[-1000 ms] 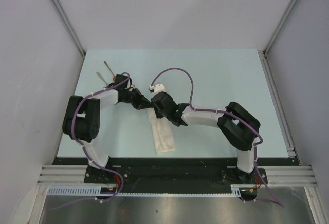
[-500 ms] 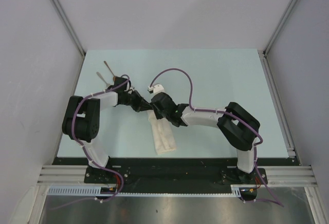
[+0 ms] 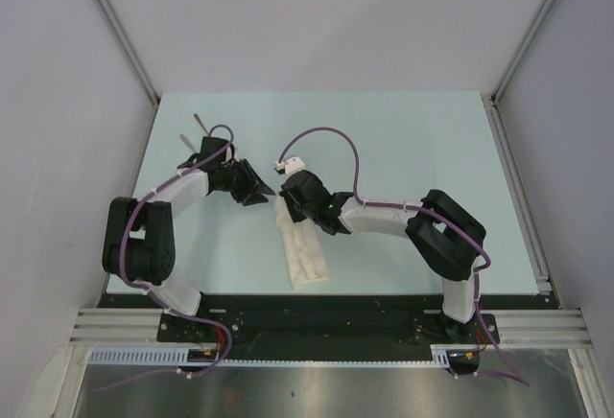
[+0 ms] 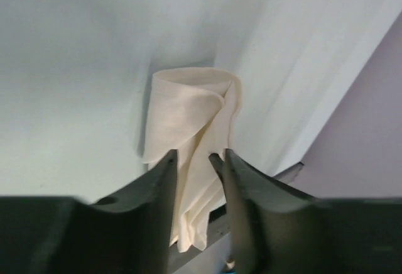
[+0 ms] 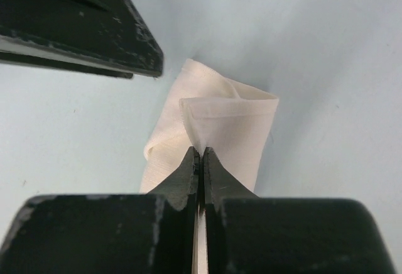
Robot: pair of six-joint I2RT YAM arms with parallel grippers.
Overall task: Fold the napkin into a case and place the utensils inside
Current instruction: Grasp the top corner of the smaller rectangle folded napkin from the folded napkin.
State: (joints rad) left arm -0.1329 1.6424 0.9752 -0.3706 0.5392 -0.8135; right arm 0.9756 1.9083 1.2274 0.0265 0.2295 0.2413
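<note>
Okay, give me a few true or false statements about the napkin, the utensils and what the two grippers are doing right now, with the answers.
1. The right gripper is pinching an edge of the napkin. True.
2. The left gripper is clamped shut. False: its jaws stand apart, and cloth shows through the gap.
3. The utensils lie inside the napkin. False: they lie at the far left of the table, apart from the cloth.
4. The napkin is folded into a narrow, long shape. True.
</note>
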